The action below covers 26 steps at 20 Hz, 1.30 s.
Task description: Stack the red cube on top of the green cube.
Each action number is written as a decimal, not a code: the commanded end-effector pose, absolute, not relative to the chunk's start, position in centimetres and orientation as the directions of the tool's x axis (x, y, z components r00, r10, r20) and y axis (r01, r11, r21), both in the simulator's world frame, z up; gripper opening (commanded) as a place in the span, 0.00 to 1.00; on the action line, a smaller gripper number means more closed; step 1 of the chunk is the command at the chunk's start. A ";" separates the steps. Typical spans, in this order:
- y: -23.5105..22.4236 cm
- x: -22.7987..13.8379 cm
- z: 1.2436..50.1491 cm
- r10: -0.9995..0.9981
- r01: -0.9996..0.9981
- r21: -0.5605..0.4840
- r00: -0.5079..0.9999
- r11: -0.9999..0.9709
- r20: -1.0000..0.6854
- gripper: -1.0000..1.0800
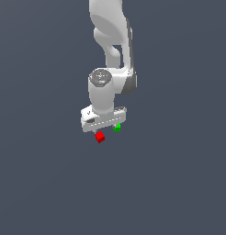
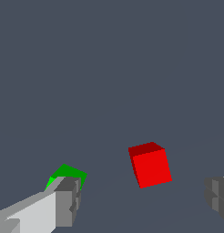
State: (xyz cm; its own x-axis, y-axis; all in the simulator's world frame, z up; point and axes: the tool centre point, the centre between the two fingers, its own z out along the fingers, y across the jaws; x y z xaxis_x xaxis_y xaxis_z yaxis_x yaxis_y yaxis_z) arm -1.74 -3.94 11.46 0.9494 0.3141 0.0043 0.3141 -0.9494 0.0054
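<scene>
Exterior view: you've got the white arm (image 1: 111, 36) coming down from the top of the frame, w/ the gripper (image 1: 107, 130) hanging low over a plain dark grey floor (image 1: 179, 183). Landmark = the red cube (image 1: 99, 137). It sits on the floor just below the hand's edge, toward the exterior view's left end of the hand. The green cube (image 1: 116, 127) is just beside the red cube, on the exterior view's right and a bit farther up the frame, partly tucked under the hand. The two cubes look apart, not stacked. Fingers are mostly hidden by the hand body here, so you can't judge the gap from this view.

Wrist view: here you see what the ext. cam hides. The red cube (image 2: 150, 164) lies btwn the two fingers, nearer the dark finger (image 2: 217, 196) at the frame edge than the middle, touching neither. The other finger (image 2: 64, 200), w/ its light grey body, stands in front of the green cube (image 2: 68, 173) and covers part of it; can't tell if it touches. Fingers are spread wide, far wider than the red cube, gripping nothing. Both cubes rest flat on the floor (image 2: 109, 68).
</scene>
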 end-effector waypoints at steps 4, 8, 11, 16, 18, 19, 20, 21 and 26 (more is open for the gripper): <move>-5.4 -2.2 9.4 0.416 0.416 0.002 0.909 -0.909 0.003 0.96; -6.3 -2.4 8.3 0.470 0.470 0.001 0.883 -0.883 0.002 0.96; -6.8 -2.4 7.7 0.500 0.500 0.000 0.866 -0.866 0.001 0.96; -7.3 -2.5 7.0 0.528 0.528 0.000 0.849 -0.849 0.000 0.96; -7.3 -2.5 6.9 0.533 0.533 0.000 0.846 -0.846 0.000 0.96; -7.4 -2.5 6.9 0.534 0.534 0.000 0.845 -0.845 0.000 0.96; -7.3 -2.4 6.9 0.534 0.534 0.000 0.845 -0.845 0.000 0.96; -7.3 -2.4 6.9 0.533 0.533 0.000 0.846 -0.846 0.000 0.96; -7.3 -2.4 6.9 0.530 0.530 0.000 0.848 -0.848 0.000 0.96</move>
State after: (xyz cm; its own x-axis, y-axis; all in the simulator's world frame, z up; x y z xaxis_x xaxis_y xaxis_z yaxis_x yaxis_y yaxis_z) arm -2.42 -7.30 6.97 0.8479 0.5302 0.0001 0.5302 -0.8479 -0.0001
